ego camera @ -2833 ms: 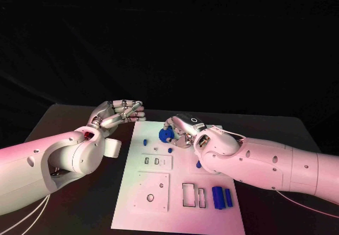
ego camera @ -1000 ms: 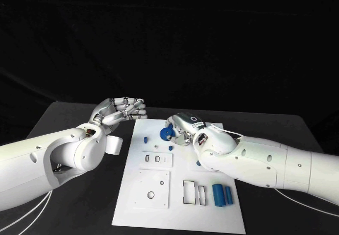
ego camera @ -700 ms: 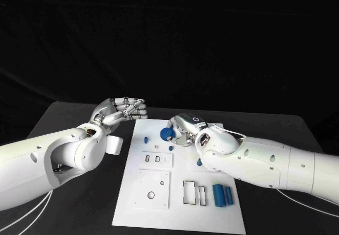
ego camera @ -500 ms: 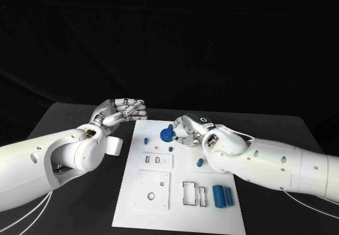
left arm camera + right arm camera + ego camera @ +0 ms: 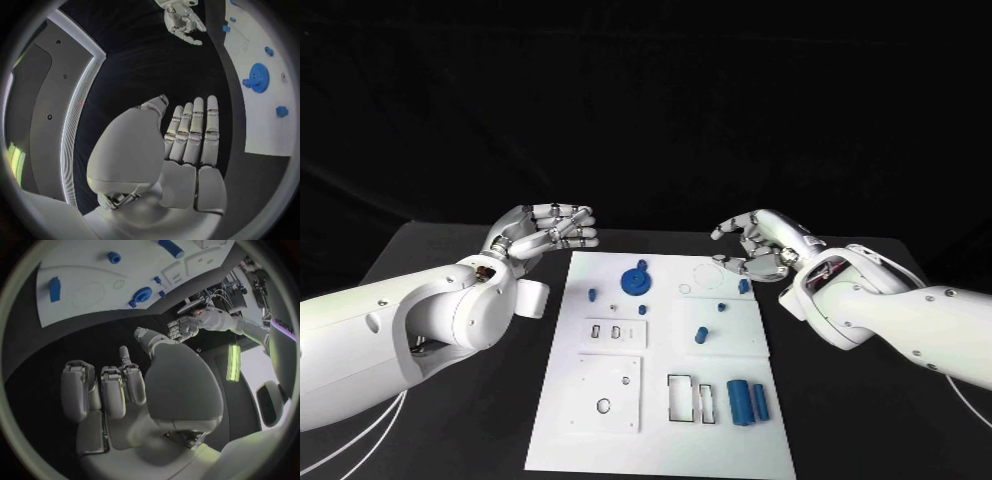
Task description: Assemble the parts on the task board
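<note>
**Two empty hands by the white board**

Black table [image 5: 473, 250] is lying under a white board [image 5: 668, 420], with dark cloth hanging behind it. From the head, the left hand [image 5: 542, 230] is hanging just off the board's far left corner, fingers held out straight, holding nothing. The right hand [image 5: 759, 243] is hanging by the far right corner, fingers bent but apart, holding nothing.

The left wrist camera is showing its own hand [image 5: 187, 135] with fingers lying straight and close together beside the board's edge [image 5: 262, 125], and the round blue gear [image 5: 257, 78] sitting near it. The right wrist camera is showing its fingers [image 5: 103, 390] over bare table, close to the board [image 5: 94, 290].

Out on the board, the gear [image 5: 636, 280] is sitting at the far end with small blue pieces [image 5: 593, 294] around it. Two blue cylinders [image 5: 749, 402] are lying side by side near the close right edge. Both hands are staying off to the sides, so nothing is blocking the middle of the board.
</note>
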`<action>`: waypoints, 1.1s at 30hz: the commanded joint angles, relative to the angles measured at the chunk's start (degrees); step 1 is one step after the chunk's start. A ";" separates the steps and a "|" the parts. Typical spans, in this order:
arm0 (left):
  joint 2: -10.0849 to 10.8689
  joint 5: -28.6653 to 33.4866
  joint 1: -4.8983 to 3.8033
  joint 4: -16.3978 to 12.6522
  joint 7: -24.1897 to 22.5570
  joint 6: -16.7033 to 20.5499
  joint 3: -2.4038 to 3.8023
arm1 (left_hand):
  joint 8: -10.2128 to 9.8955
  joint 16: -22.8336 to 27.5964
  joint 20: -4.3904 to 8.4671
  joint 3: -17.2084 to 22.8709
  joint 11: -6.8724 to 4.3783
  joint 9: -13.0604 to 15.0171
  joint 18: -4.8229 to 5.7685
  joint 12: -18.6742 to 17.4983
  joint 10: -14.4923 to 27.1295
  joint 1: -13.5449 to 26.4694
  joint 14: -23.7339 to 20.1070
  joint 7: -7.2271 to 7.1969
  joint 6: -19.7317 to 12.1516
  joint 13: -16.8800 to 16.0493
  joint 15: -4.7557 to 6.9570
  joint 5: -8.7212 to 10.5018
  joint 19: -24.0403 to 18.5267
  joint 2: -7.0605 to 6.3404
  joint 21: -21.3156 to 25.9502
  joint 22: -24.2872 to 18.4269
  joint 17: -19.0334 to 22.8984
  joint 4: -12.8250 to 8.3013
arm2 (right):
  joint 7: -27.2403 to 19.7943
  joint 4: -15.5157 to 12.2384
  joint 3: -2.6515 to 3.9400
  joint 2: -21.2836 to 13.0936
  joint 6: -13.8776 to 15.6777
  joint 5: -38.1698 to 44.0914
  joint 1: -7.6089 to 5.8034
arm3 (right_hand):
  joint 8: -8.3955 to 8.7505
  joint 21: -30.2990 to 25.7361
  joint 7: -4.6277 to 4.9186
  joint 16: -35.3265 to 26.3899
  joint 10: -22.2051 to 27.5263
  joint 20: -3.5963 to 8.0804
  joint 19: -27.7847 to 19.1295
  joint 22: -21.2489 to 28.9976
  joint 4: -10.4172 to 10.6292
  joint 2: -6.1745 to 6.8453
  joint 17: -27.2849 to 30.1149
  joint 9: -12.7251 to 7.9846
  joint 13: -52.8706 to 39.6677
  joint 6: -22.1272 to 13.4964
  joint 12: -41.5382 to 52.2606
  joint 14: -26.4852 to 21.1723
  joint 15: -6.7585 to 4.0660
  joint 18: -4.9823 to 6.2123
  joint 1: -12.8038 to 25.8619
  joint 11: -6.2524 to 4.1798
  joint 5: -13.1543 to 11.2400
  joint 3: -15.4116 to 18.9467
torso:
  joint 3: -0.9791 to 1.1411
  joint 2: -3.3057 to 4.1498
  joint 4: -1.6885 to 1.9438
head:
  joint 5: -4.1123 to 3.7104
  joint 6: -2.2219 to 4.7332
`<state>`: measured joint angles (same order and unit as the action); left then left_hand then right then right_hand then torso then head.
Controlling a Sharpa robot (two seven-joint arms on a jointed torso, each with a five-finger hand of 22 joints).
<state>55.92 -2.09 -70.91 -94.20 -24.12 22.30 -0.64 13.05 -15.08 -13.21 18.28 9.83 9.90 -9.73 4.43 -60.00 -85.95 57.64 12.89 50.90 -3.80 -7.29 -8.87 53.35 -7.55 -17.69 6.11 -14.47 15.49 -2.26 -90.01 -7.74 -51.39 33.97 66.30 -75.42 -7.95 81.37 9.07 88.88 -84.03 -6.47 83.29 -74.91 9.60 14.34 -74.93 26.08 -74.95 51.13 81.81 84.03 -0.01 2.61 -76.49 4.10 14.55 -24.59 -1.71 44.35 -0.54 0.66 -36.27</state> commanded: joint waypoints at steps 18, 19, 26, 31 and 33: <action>-0.87 0.27 0.38 0.97 -0.84 -2.23 -0.16 | -0.30 0.40 -0.23 0.33 0.30 0.06 -0.74 -0.38 -0.18 -0.08 -0.24 0.40 -0.43 -0.01 -0.22 0.34 0.13 -0.49 0.38 -0.07 -0.08 -0.12 | -8.25 8.30 -0.74 -3.32 -11.96 -8.73 4.17 | 1.92 -1.29 0.71 -0.08 1.08 -0.12 -1.04 -5.22 -2.43 1.19 -11.33 0.02 -6.20 -1.47 -1.47 5.07 0.59 0.44 -1.39 0.65 3.84 0.52 | 0.85 -0.54 -0.66 | 0.11 -1.13; -0.87 0.27 0.39 0.97 -0.85 -2.24 -0.16 | -0.30 0.40 -0.23 0.33 0.30 0.06 -0.74 -0.38 -0.18 -0.08 -0.24 0.40 -0.43 -0.01 -0.22 0.34 0.13 -0.49 0.38 -0.07 -0.08 -0.12 | -8.09 8.74 -0.74 -3.08 -12.11 -8.72 4.32 | 1.92 -1.29 0.71 -0.08 1.08 -0.12 -1.04 -5.22 -2.43 1.19 -11.33 0.02 -6.20 -1.47 -1.47 5.07 0.59 0.44 -1.39 0.65 3.84 0.52 | 0.85 -0.57 -0.66 | 0.11 -1.23; -0.82 0.27 0.40 0.90 -0.91 -2.29 -0.17 | -0.30 0.40 -0.23 0.33 0.30 0.06 -0.74 -0.38 -0.18 -0.08 -0.24 0.40 -0.43 -0.01 -0.22 0.34 0.13 -0.49 0.38 -0.07 -0.08 -0.12 | -6.99 11.65 -0.75 -1.33 -12.34 -8.66 5.08 | 1.94 -1.20 0.72 -0.09 1.00 -0.13 -0.96 -5.32 -2.47 1.14 -11.30 0.03 -6.31 -1.49 -1.36 5.06 0.60 0.41 -1.43 0.67 3.85 0.53 | 0.77 -0.50 -0.75 | 0.05 -1.50; -0.74 0.27 0.40 0.81 -0.92 -2.26 -0.17 | -0.30 0.40 -0.23 0.33 0.30 0.06 -0.74 -0.38 -0.18 -0.08 -0.24 0.40 -0.43 -0.01 -0.22 0.34 0.13 -0.49 0.38 -0.07 -0.08 -0.12 | -5.89 12.91 -0.74 -0.29 -11.78 -8.36 5.41 | 1.97 -1.28 0.76 -0.13 0.96 -0.15 -1.00 -5.25 -2.53 0.79 -11.20 0.06 -6.36 -1.47 -1.29 5.04 0.62 0.44 -1.53 0.69 3.81 0.41 | 0.83 -0.49 -0.77 | 0.29 -1.58; -0.74 0.27 0.40 0.79 -0.91 -2.28 -0.17 | -0.30 0.40 -0.23 0.33 0.30 0.06 -0.74 -0.38 -0.18 -0.08 -0.24 0.40 -0.43 -0.01 -0.22 0.34 0.13 -0.49 0.38 -0.07 -0.08 -0.12 | -5.47 13.33 -0.74 0.12 -11.67 -8.24 5.46 | 1.98 -1.26 0.77 -0.12 0.93 -0.16 -0.97 -5.29 -2.53 0.68 -11.21 0.08 -6.40 -1.45 -1.25 5.04 0.63 0.43 -1.53 0.71 3.75 0.37 | 0.88 -0.44 -0.71 | 0.27 -1.54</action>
<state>55.25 -2.03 -70.50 -93.25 -24.28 21.13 -0.83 13.05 -14.85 -13.22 18.28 9.84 9.87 -9.73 4.43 -60.00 -85.95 57.64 12.89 50.90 -3.80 -7.29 -8.87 53.35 -7.55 -17.69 6.12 -14.50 15.49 -8.94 -76.94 -8.49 -51.48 23.06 57.67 -70.01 -6.18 80.38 9.71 88.88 -83.31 -6.66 82.67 -74.94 7.26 15.18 -74.91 26.18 -74.92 50.05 80.48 83.97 0.34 2.61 -77.77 4.82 18.19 -24.13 -0.90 43.85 -1.28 0.87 -37.85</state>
